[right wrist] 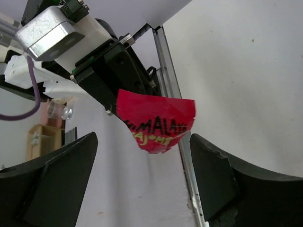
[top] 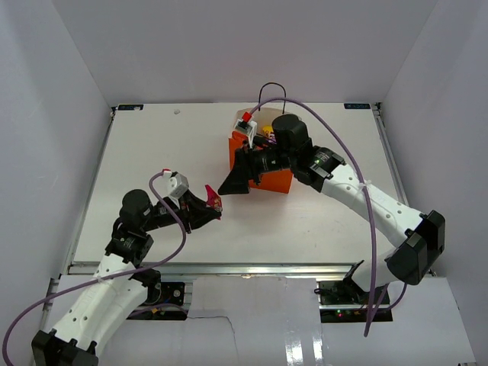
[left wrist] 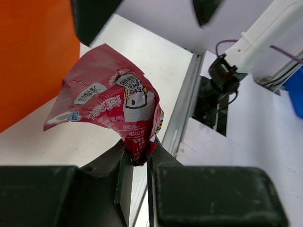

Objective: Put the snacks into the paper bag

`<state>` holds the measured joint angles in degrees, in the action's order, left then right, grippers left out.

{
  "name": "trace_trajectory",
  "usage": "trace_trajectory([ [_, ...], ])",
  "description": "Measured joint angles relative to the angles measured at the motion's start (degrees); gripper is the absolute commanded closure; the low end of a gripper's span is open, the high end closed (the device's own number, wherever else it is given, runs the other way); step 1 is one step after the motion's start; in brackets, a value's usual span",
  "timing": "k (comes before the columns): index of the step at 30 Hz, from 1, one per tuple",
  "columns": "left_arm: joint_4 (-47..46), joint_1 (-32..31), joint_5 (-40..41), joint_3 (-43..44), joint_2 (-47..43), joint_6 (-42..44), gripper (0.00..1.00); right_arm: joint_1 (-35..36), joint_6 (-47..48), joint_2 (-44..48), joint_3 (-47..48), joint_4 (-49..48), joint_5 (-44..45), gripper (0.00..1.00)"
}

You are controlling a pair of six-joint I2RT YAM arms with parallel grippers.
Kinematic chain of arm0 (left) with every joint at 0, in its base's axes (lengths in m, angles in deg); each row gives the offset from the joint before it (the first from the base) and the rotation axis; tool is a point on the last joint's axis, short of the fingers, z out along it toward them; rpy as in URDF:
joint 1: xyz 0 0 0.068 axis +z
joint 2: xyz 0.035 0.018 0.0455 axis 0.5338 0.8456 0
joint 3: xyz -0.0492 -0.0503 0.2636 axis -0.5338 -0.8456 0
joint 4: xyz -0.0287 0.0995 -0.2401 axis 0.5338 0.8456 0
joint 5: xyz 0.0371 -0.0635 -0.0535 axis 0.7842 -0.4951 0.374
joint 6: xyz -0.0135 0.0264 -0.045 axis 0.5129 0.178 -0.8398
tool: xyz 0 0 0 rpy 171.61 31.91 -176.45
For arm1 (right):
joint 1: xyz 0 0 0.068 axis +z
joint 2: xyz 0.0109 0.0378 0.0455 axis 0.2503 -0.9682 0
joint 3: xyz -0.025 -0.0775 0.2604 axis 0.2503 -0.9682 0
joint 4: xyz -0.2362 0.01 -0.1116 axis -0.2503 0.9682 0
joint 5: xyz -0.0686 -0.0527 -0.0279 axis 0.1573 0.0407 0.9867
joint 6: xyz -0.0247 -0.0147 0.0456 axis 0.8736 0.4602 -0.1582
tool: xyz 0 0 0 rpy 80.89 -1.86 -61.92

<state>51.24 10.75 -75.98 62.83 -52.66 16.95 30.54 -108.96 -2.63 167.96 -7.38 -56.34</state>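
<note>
My left gripper (top: 214,203) is shut on the bottom corner of a small red snack packet (top: 212,194) and holds it up off the table. In the left wrist view the packet (left wrist: 109,101) fans out above the closed jaws of that gripper (left wrist: 137,158). The orange paper bag (top: 273,180) stands upright at mid table, its black handle (top: 273,86) rising behind; its orange wall also shows in the left wrist view (left wrist: 28,61). My right gripper (top: 231,184) is open and empty, just in front of the bag, pointing at the packet (right wrist: 156,124). The bag's mouth is mostly hidden by the right arm.
A metal rail (top: 229,267) runs along the table's near edge and shows in the left wrist view (left wrist: 182,109). White walls enclose the table on three sides. The right arm (top: 358,191) crosses from the near right to the bag.
</note>
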Motion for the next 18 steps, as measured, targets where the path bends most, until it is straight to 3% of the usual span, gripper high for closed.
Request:
trace_trajectory([
  [3,1.0,0.0,1.1,0.4,2.7,3.0,1.00,2.5,-4.4,-0.4,-0.8,-0.7,2.8,0.14],
  [5,1.6,0.0,1.9,0.8,4.3,4.3,1.00,4.0,-5.7,-0.4,-0.9,-0.8,5.2,0.09],
  [6,1.8,0.0,2.2,0.9,4.8,4.8,1.00,4.6,-6.0,-0.4,-0.9,-0.8,6.3,0.01],
  [7,1.9,0.0,2.4,0.9,5.0,5.2,1.00,5.2,-6.2,-0.4,-0.9,-0.8,7.8,0.10],
  [18,2.2,-0.1,3.3,0.9,3.6,6.3,1.00,7.6,-3.1,-1.7,-0.9,-1.1,23.6,0.10],
])
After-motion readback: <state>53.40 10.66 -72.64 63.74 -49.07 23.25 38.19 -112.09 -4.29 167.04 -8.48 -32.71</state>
